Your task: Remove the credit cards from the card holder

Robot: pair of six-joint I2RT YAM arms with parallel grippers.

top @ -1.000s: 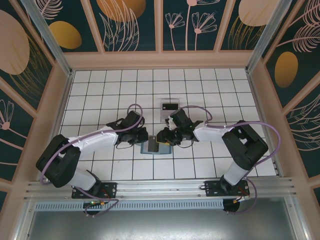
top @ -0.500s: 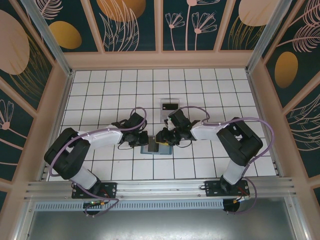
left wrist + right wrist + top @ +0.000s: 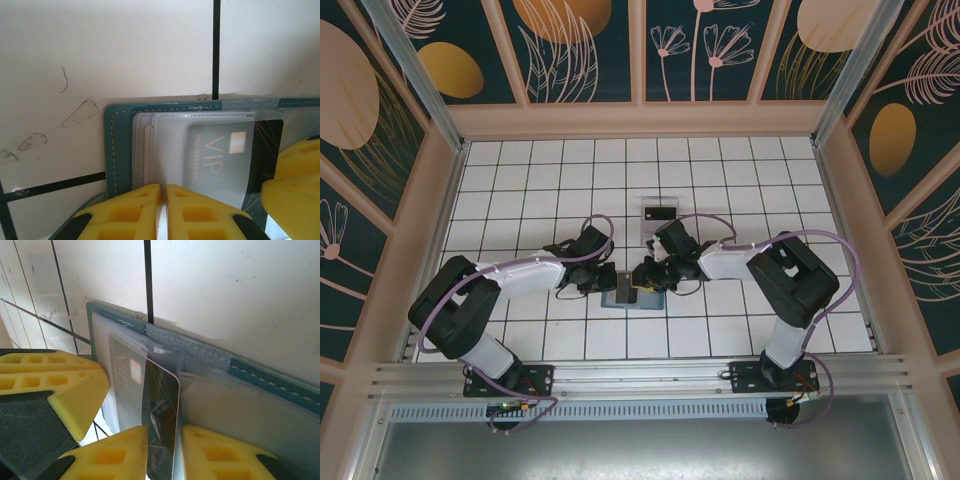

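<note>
The teal card holder (image 3: 632, 297) lies open on the white tiles between my two grippers. In the left wrist view its stitched edge (image 3: 117, 150) frames clear sleeves. A dark credit card (image 3: 220, 155) marked VIP sticks halfway out of one sleeve. My left gripper (image 3: 163, 197) (image 3: 607, 281) is shut on the edge of a clear sleeve. From the opposite side, my right gripper (image 3: 164, 432) (image 3: 642, 276) is closing its jaws around the dark card (image 3: 160, 405), one pad on each side. The right fingers (image 3: 295, 170) show at the card's free end.
A second dark card on a clear tray (image 3: 657, 216) lies one tile behind the card holder. Wooden walls (image 3: 440, 230) fence the tiled floor on three sides. My left gripper's finger (image 3: 60, 385) stands close beside the right one.
The right jaws have narrowed around the dark card. The left arm's elbow swung in toward the middle, while its gripper stayed shut at the card holder.
</note>
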